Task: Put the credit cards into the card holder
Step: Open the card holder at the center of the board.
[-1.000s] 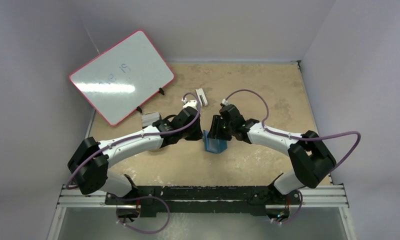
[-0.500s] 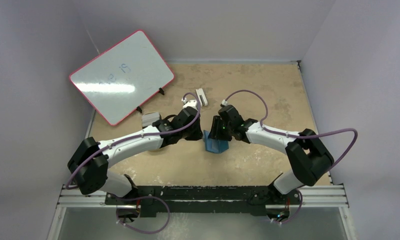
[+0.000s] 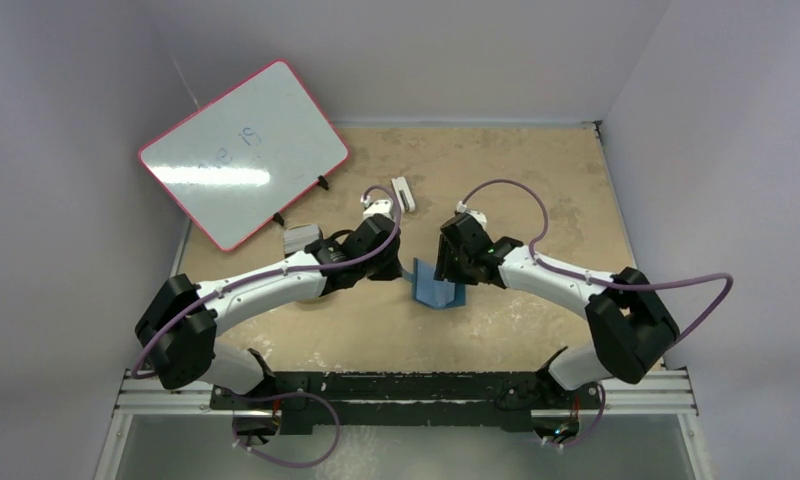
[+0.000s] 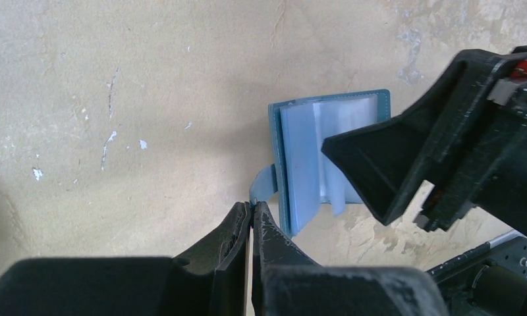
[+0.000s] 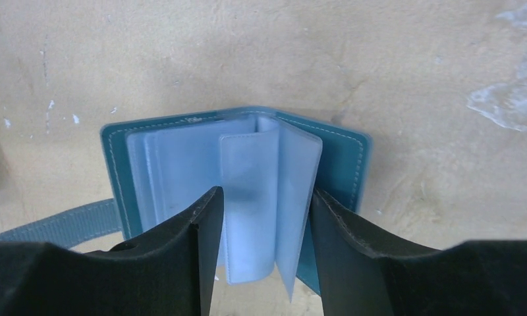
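Card holder (image 3: 434, 290) held open mid-table, no card in either gripper.
Left gripper (image 4: 251, 205) pinches shut on its strap (image 4: 264, 184); right gripper (image 5: 262, 193), jaws half-wide, straddles the clear sleeves (image 5: 175, 171). Next likely needs a freed gripper fetching a card.

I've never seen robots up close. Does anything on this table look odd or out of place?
The whiteboard sits askew, reaching past the table's far-left edge. The card holder lies open, a clear sleeve standing up between the right gripper's fingers, while the left gripper pinches its strap.
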{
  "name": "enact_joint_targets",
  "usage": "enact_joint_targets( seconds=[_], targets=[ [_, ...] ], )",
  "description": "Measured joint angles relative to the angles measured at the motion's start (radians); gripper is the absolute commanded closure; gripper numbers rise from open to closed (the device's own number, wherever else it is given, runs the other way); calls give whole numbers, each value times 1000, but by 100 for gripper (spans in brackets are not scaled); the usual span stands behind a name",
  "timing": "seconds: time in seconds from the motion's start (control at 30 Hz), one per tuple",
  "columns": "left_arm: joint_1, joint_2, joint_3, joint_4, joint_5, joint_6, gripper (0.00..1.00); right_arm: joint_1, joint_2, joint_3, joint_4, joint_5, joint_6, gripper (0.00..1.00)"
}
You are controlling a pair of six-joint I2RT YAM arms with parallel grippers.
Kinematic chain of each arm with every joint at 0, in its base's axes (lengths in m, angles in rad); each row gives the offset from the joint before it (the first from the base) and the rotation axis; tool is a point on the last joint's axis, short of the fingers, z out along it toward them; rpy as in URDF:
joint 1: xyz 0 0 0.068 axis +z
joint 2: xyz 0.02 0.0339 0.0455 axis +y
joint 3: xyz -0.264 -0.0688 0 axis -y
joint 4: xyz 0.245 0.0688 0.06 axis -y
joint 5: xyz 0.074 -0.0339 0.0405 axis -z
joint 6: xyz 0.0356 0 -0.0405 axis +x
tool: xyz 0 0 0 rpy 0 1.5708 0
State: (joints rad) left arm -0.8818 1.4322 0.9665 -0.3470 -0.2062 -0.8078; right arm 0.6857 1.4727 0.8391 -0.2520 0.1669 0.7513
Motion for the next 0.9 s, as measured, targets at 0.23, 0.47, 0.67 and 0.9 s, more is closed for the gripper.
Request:
enact_joint_targets(
  seconds=[0.23,0.47,0.67,0.9],
  targets=[
    [0,0,-26,-5,-18,0,100,1,-27,1,-63,60,1,44],
    [0,0,-60,-2,-26,-1,100,1,-27,1,-104,107,10,46],
    [0,0,-90,10,-30,-3,100,1,-24,1,-137,140,18,49],
    [0,0,-102,33,-30,-4,100,3,34,18,-161,167,19,55]
  ],
)
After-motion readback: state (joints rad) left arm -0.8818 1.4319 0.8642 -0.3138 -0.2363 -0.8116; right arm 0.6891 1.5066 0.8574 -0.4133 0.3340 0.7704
